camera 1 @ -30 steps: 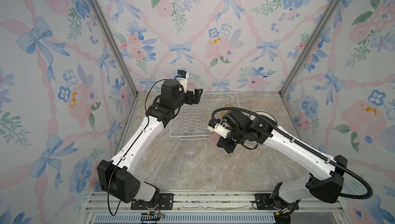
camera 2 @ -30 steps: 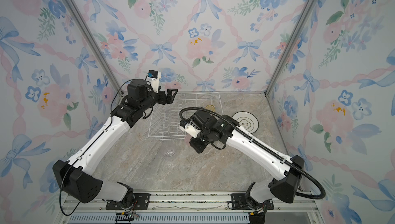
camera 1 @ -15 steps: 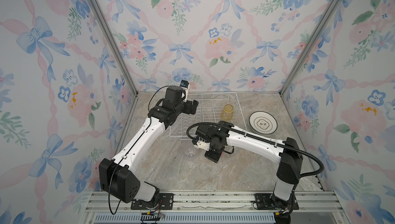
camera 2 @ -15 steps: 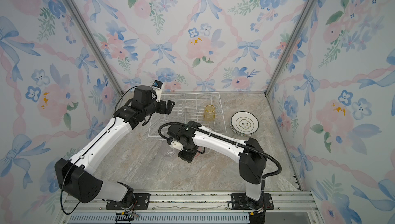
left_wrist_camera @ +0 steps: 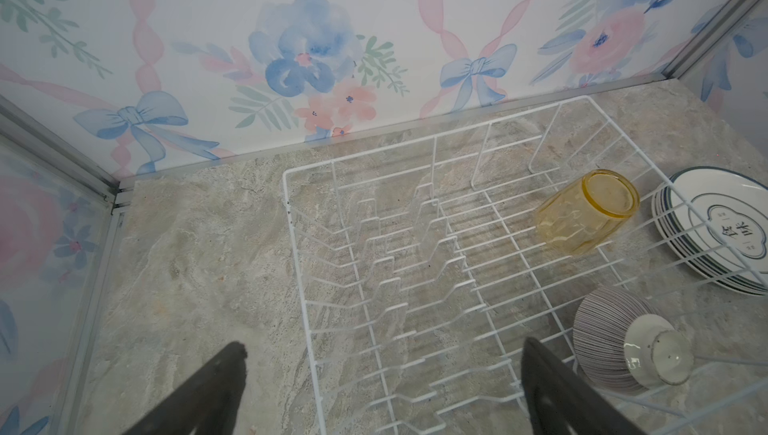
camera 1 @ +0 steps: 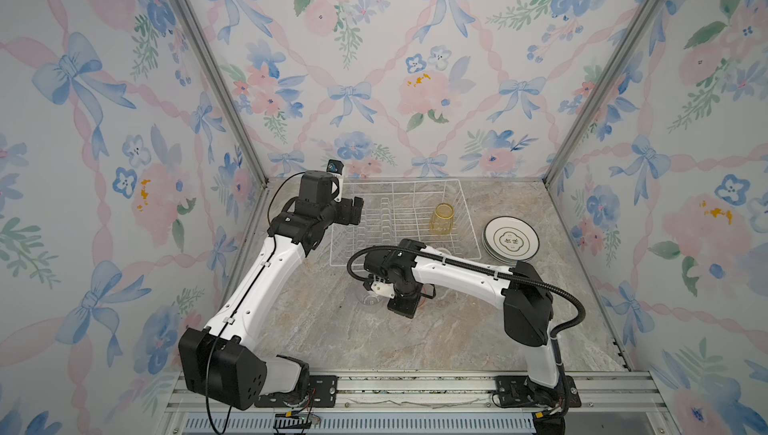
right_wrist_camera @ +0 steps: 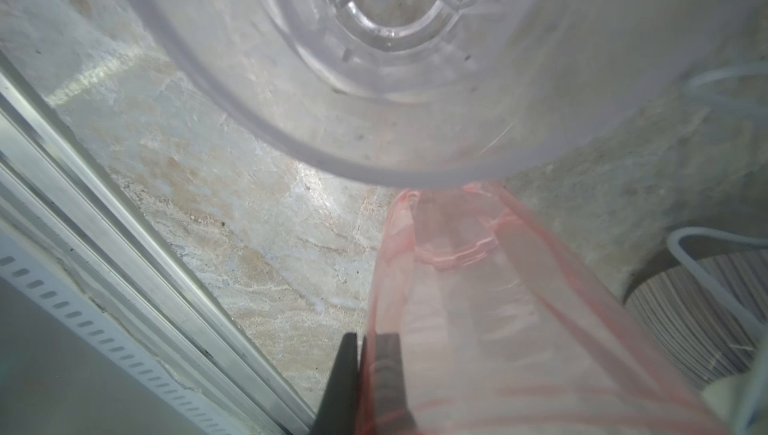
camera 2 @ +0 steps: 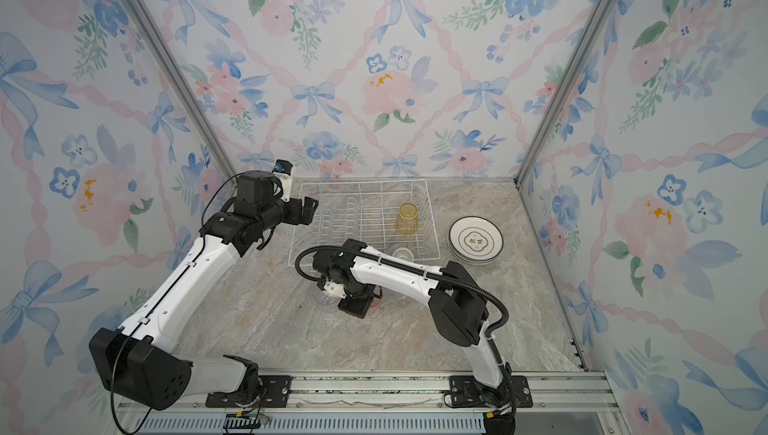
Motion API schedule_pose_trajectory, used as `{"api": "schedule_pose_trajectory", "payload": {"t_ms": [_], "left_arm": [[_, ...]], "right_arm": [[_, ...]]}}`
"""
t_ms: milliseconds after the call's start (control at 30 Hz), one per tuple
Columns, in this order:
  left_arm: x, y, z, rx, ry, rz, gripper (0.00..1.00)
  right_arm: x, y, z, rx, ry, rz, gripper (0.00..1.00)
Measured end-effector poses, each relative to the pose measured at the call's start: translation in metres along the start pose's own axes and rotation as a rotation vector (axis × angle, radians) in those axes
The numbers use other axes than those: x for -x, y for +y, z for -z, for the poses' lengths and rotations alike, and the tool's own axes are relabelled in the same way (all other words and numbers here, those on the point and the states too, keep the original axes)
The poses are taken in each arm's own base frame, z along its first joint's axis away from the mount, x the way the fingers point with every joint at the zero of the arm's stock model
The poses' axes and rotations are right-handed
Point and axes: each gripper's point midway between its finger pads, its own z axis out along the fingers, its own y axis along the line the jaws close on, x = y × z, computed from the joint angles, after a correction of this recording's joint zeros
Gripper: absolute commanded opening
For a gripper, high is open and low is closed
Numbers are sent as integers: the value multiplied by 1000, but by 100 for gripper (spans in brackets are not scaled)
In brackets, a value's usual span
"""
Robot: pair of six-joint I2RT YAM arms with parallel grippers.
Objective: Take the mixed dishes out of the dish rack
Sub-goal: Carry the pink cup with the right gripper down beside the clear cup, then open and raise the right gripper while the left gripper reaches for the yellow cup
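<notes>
The white wire dish rack (camera 1: 399, 181) stands at the back of the table. A yellow tumbler (camera 1: 442, 217) stands upside down in it, and a purple-striped bowl (left_wrist_camera: 615, 341) lies upside down near its front corner. White dark-rimmed plates (camera 1: 510, 239) are stacked on the table to the rack's right. My right gripper (right_wrist_camera: 368, 335) is shut on the wall of a pink tumbler (right_wrist_camera: 478, 308), low over the table in front of the rack, right beside a clear tumbler (camera 1: 368, 298). My left gripper (left_wrist_camera: 382, 370) hangs open over the rack's left edge (left_wrist_camera: 291, 221), holding nothing.
The plate dividers (camera 2: 357, 212) in the rack hold nothing. Floral walls close in on three sides, and a metal rail (camera 1: 374, 387) runs along the table's front. The right arm's black cable (camera 1: 552, 283) loops above the table.
My right gripper carried the pink tumbler from the rack's front down and forward-left to beside the clear tumbler. My left gripper, still open, drifted left and lower, to the rack's left edge.
</notes>
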Motion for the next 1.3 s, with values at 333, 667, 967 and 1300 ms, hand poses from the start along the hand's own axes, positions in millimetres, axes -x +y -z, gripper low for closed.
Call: {"api": "schedule_pose_trajectory", "payload": {"t_ms": [333, 667, 967, 1300], "left_arm": [[-3, -2, -1, -17, 7, 3, 98], [-3, -4, -1, -35, 8, 3, 98], [-3, -8, -1, -57, 9, 4, 98], [-16, -28, -29, -99, 96, -2, 98]], "right_arm": [[6, -6, -7, -24, 15, 15, 2], [10, -6, -4, -27, 1, 26, 22], [14, -6, 4, -24, -39, 16, 49], [6, -43, 151, 38, -568, -173, 71]]}}
